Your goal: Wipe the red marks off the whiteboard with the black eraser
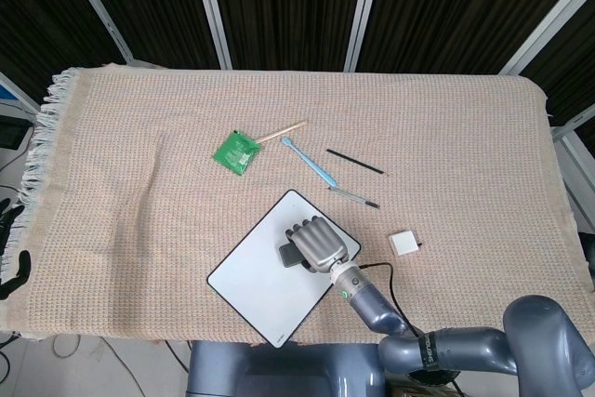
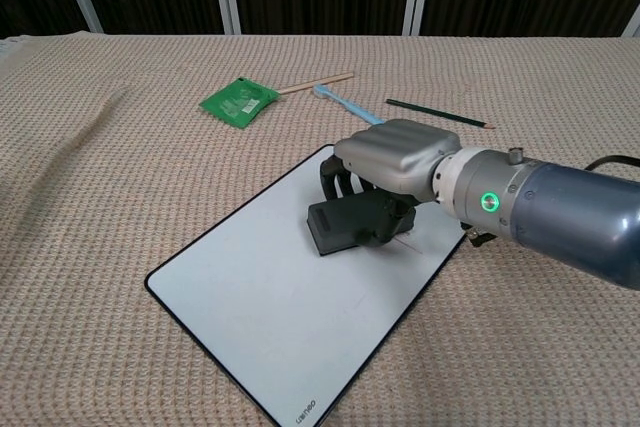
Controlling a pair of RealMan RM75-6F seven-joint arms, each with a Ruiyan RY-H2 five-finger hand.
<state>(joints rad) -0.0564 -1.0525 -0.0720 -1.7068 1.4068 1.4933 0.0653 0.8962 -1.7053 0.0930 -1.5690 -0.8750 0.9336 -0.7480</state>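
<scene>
The tan woven cloth (image 1: 139,155) covers the whole table, knobbly waffle texture with a fringe on the side far out past the right hand's thumb side. Directly under the right hand (image 1: 319,241) is the whiteboard (image 1: 256,285), a smooth glossy white rectangle with a thin black border and rounded corners. It sits turned at an angle on the cloth, its long axis running diagonally from the near edge of the table up toward the hand and beyond it.

The right hand is metallic grey, fingers curled down and gripping the black eraser (image 2: 352,224), a chunky matte block pressed flat on the board just below the fingers. The eraser's long side runs across the board's long axis, sticking out to one side of the hand. A tiny bit of red mark (image 2: 408,238) shows on the board right beside the eraser, under the palm.

Beyond the hand lie a green packet (image 1: 234,151), a light blue toothbrush-looking stick (image 1: 308,161), a thin wooden stick (image 1: 281,131) and a dark pencil (image 1: 354,162). A small white cube (image 1: 404,244) sits just off the wrist side. The left hand is visible only at the far left edge of the head view.
</scene>
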